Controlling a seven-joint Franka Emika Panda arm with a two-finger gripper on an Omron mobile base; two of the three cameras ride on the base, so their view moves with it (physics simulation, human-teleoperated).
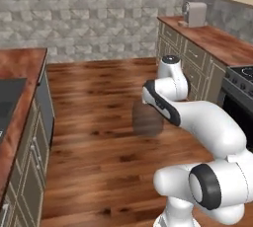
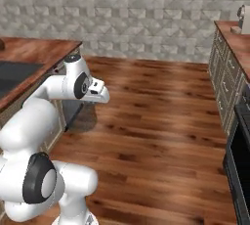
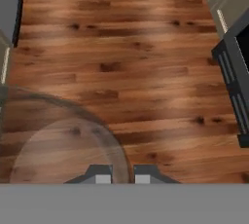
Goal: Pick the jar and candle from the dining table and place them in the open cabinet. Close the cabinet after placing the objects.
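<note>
In the left base view the smoky, translucent jar point(image 1: 147, 120) hangs over the glossy plank floor point(image 1: 99, 122), a squat dark cylinder carried at the end of the white arm point(image 1: 197, 122); a reddish-brown wood-grain surface point(image 1: 20, 73) runs along the left and another counter point(image 1: 212, 38) along the right. In the right base view the jar point(image 2: 83, 119) shows as a dim shape below the hand, near the beige drawer fronts, with the faceted grey stone wall point(image 2: 136, 9) behind. In the hand view the gripper point(image 3: 121, 177) has its jaws clenched on the jar point(image 3: 68, 140), whose round glassy rim curves just above the dark tips; its grip sits at the rim, off-centre. Carrying it well likely means keeping the hand level and moving smoothly, since smooth glass held by its edge could slip or swing.
</note>
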